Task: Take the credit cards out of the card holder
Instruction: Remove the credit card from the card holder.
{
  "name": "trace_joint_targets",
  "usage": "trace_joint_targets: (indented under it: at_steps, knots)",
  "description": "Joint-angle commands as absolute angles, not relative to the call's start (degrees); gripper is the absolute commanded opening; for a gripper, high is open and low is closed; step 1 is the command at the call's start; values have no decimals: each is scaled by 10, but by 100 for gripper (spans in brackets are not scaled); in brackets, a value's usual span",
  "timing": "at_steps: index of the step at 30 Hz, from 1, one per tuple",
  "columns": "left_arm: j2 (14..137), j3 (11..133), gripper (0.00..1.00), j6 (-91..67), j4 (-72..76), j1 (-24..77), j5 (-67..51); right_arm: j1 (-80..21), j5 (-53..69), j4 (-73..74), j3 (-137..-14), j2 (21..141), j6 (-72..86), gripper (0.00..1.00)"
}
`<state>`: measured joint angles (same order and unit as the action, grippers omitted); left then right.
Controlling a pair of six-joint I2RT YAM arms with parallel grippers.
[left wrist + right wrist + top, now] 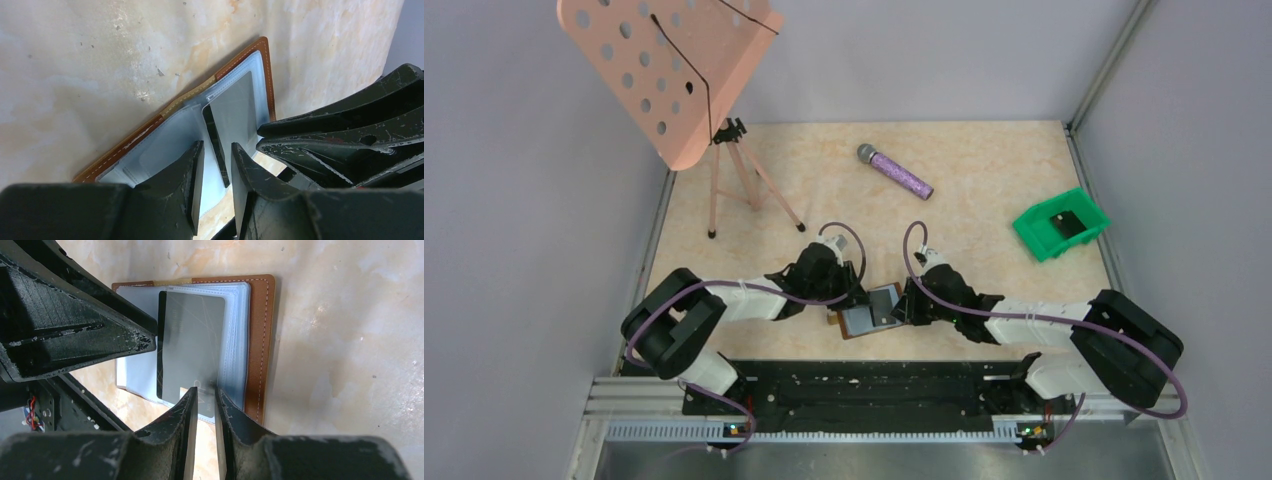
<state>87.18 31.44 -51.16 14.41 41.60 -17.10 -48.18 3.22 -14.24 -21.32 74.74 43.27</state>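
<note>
The card holder (pixel 870 312) lies open on the table between both arms, brown leather (pixel 259 340) round grey-blue sleeves (pixel 165 145). A grey credit card (pixel 192 345) with a dark edge sticks partway out of the sleeves (pixel 235 107). My right gripper (pixel 205 387) is narrowly open, its tips straddling the card's near edge with a gap still showing. My left gripper (pixel 217 145) stands open over the other panel, nothing between its fingers. In the top view the left gripper (pixel 856 292) and the right gripper (pixel 906 305) meet over the holder.
A pink perforated music stand (pixel 674 70) on a tripod stands at the back left. A purple microphone (pixel 894 170) lies at the back centre. A green plastic bin (pixel 1061 224) sits at the right. Walls close in on both sides.
</note>
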Motion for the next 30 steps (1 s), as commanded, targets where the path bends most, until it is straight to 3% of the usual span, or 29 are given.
trace_joint_targets:
  at_steps: [1, 12, 20, 25, 30]
  knots:
    - [873, 324, 32, -514, 149, 422, -171, -477, 35, -144, -200, 743, 433, 19]
    - [897, 323, 30, -527, 184, 428, -191, -476, 33, -142, -198, 739, 433, 19]
    - [882, 323, 15, -537, 174, 428, -195, -477, 28, -135, -199, 735, 435, 18]
    - [870, 326, 0, -542, 170, 428, -202, -476, 21, -131, -197, 732, 437, 18]
    - [858, 346, 0, -533, 115, 428, -184, -475, 3, -102, -199, 713, 441, 17]
